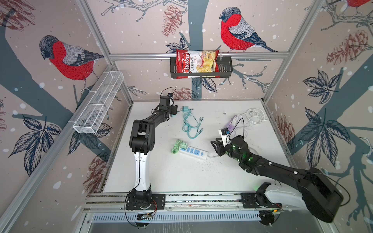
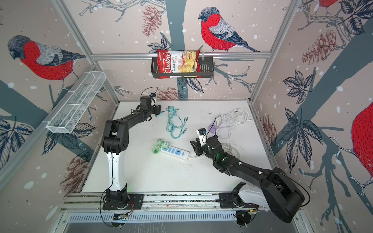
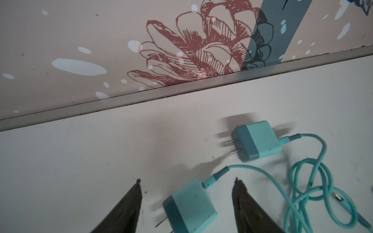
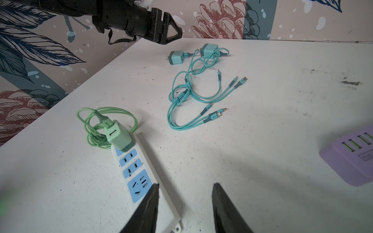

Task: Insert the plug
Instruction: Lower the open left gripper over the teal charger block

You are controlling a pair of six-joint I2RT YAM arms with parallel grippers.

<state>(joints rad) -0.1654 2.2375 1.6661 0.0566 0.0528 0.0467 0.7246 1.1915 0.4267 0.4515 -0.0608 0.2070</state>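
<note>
One power strip (image 4: 141,175), one green plug (image 4: 119,137), two teal plugs (image 4: 176,57) (image 4: 209,49).

both top views overhead, sharing table (image 1: 181,177), wrist views close, low

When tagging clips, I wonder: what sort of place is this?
Probably a robot test cell: two arms on a rail, wallpapered panels in an aluminium frame, a power strip on the table.

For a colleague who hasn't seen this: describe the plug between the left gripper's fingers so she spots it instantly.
On the white table, find the teal cable tangle near the back wall. Two teal plugs lie at its far end; your plug sits between the left gripper's open fingers, the other plug beyond.
</note>
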